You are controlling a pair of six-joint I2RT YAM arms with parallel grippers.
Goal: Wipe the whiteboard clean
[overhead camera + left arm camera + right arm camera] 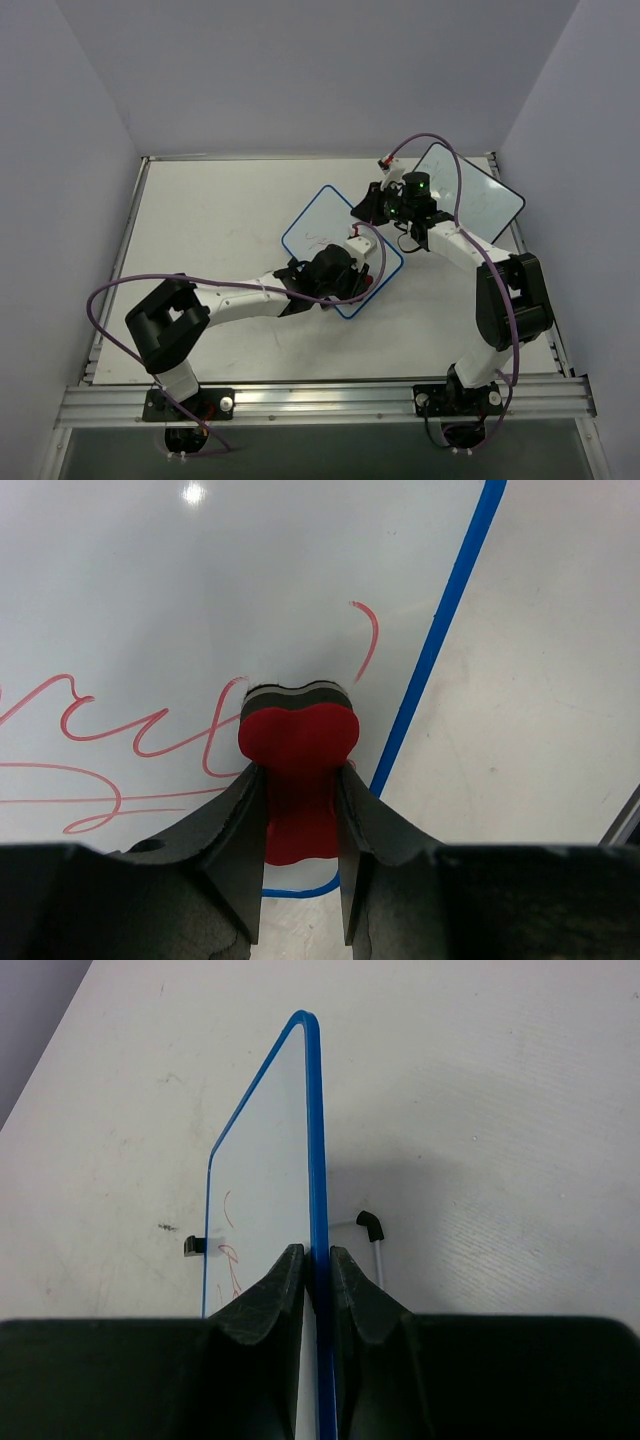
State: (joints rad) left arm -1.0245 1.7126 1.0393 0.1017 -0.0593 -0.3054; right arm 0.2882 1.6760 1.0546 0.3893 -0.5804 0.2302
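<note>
A blue-framed whiteboard (318, 218) lies mid-table with red handwriting (320, 240) on it. My left gripper (348, 274) is shut on a red eraser (298, 742), whose dark felt end presses on the board near its blue right edge (440, 630). Red script (130, 740) runs to the left of the eraser, and one stroke (370, 640) lies beyond it. My right gripper (368, 208) is shut on the board's far edge. In the right wrist view the blue rim (318, 1130) runs edge-on between the jaws of that gripper (316, 1255).
A second, dark-framed whiteboard (482, 200) lies at the back right behind the right arm. A small black clip (195, 1247) and a white rod with a black tip (372, 1228) sit beside the held board. Purple cables loop over both arms.
</note>
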